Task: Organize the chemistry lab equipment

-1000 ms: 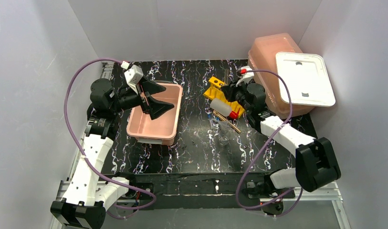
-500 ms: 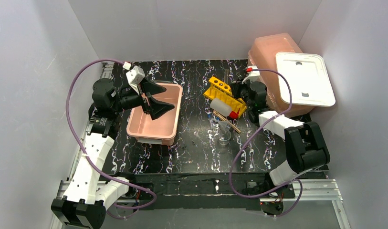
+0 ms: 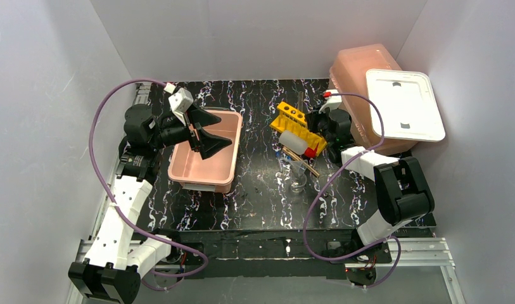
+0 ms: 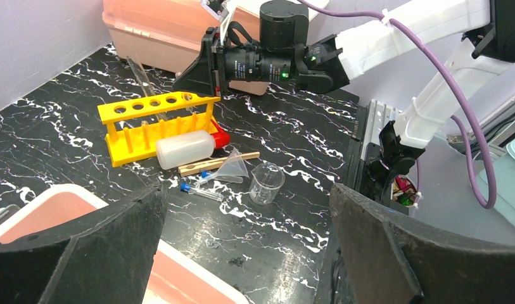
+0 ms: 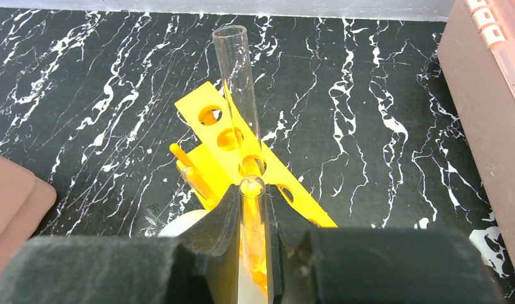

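Pinching a clear tube (image 5: 252,190) narrowly in the right gripper (image 5: 253,228), just above the rack (image 5: 270,166), seemingly over a hole. Light, slick, brittle glass: grip mid-length, gently. Gaping wide and empty at the left gripper (image 3: 218,130), above a tub (image 3: 201,174).

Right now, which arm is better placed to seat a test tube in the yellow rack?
Right. The right gripper is shut on a clear test tube at the yellow rack; the left gripper hangs open over the pink tub, far from it.
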You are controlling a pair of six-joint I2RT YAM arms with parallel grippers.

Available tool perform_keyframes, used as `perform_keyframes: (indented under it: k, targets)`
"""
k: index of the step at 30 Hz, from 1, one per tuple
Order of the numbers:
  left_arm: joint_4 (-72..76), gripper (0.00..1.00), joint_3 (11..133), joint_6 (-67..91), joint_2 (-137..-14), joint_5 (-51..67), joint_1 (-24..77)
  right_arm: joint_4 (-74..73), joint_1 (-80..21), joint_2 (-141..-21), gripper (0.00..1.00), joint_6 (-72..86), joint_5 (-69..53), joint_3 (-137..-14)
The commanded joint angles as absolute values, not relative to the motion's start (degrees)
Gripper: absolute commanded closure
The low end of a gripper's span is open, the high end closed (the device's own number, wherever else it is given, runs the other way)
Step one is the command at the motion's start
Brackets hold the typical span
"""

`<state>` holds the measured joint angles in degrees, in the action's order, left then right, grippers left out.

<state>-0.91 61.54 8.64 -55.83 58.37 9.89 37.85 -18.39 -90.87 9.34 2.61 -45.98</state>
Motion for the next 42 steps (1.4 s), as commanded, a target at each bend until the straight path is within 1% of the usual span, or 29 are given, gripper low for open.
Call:
perform_keyframes:
  k: [1,42]
  targets:
    - [-0.4,0.02,60.9,8.0,-55.2,59.6,10.1,40.4,-18.3,-90.4,0.99,8.1,3.3,-46.4]
    - [-0.8,0.02,61.1,6.6,-54.9,58.8,10.1,39.8,-18.3,-93.6,0.99,7.8,4.6,-45.3]
